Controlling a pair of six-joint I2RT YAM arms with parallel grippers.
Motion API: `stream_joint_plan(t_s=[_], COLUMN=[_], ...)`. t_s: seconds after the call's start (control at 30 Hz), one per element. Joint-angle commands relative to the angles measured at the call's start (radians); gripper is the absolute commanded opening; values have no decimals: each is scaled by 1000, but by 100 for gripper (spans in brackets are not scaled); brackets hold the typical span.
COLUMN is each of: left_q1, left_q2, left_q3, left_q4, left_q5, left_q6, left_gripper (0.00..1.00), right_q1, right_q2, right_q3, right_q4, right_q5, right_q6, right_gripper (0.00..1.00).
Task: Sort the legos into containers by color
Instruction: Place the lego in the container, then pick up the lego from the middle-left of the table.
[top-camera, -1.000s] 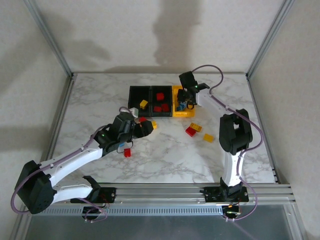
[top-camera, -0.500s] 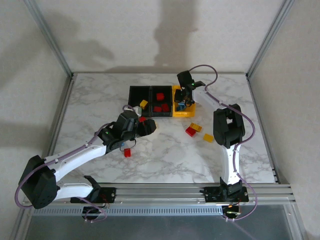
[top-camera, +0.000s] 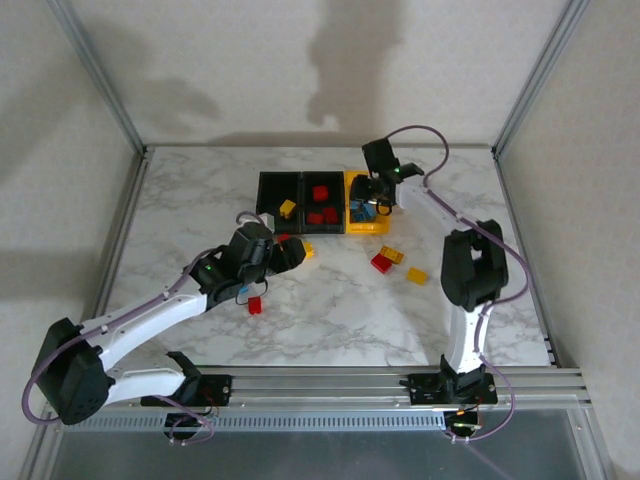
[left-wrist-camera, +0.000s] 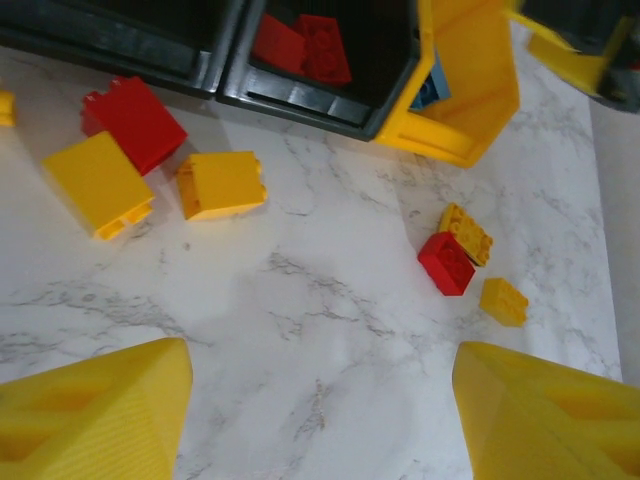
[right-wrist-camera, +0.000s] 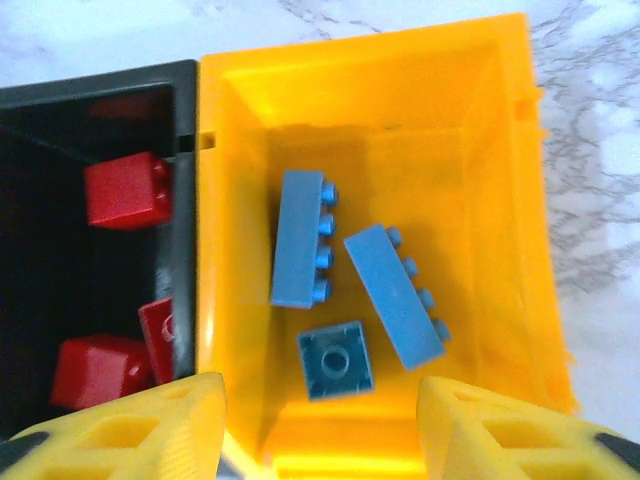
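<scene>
Over the yellow bin (right-wrist-camera: 520, 150), my right gripper (right-wrist-camera: 320, 420) sits jaws apart, empty, three blue legos (right-wrist-camera: 300, 238) inside. I'd lift straight up first, then head for the loose bricks (top-camera: 383, 262) around 5 o'clock.

The left arm (top-camera: 150, 315) stretches low, forward and to the right. At its end the left gripper (top-camera: 292, 255) tilts downward with its jaws wide apart, the yellow fingers (left-wrist-camera: 100, 410) standing at either side of the claw. The right arm (top-camera: 465, 270) rises, folds at the elbow and reaches forward-left, and the right gripper (top-camera: 368, 205) points down at a slant with its jaws parted.
</scene>
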Motion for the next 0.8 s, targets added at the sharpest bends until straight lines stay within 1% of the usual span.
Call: stream_joint_plan(t_s=[0.0, 0.17, 0.3, 0.47, 0.63, 0.77], left_q1=[-4, 20, 59, 110, 138, 142], left_q2=[-36, -59, -68, -72, -78, -77], left_q3=[9, 8, 14, 15, 0, -18], left_q4=[-98, -171, -227, -290, -310, -314], left_q5=[-85, -136, -155, -173, -179, -185], left_q6=[-36, -54, -51, -44, -30, -34], left_gripper=[70, 70, 71, 70, 68, 68], right_q1=[20, 54, 83, 152, 213, 255], right_q2=[-136, -281, -385, -520, -644, -710], right_q3=[-93, -240, -339, -483, -623, -708], right_q4=[63, 127, 168, 249, 332, 383], right_q5=[-29, -70, -96, -124, -153, -178], right_q6=[16, 22, 32, 24, 28, 32], right_gripper=[55, 57, 58, 59, 59, 59])
